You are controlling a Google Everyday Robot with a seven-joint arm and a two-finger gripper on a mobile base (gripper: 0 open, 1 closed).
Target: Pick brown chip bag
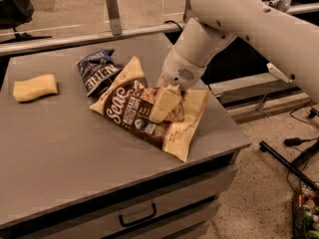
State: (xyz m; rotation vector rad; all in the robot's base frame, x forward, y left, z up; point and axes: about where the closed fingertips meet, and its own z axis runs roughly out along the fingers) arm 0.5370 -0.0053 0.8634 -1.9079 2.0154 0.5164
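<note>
The brown chip bag (130,112) lies flat on the grey table (65,148), dark brown and cream-yellow with white script lettering, its right end near the table's right edge. My gripper (162,104), cream-coloured at the end of the white arm (199,49), points down and to the left right over the middle of the bag, at or just above its surface. The gripper covers part of the bag's centre.
A smaller dark-blue chip bag (95,69) lies just behind the brown bag, touching its top-left corner. A pale-yellow sponge (35,87) sits at the table's left. The table has a drawer (137,215) in front. Cables and floor lie to the right.
</note>
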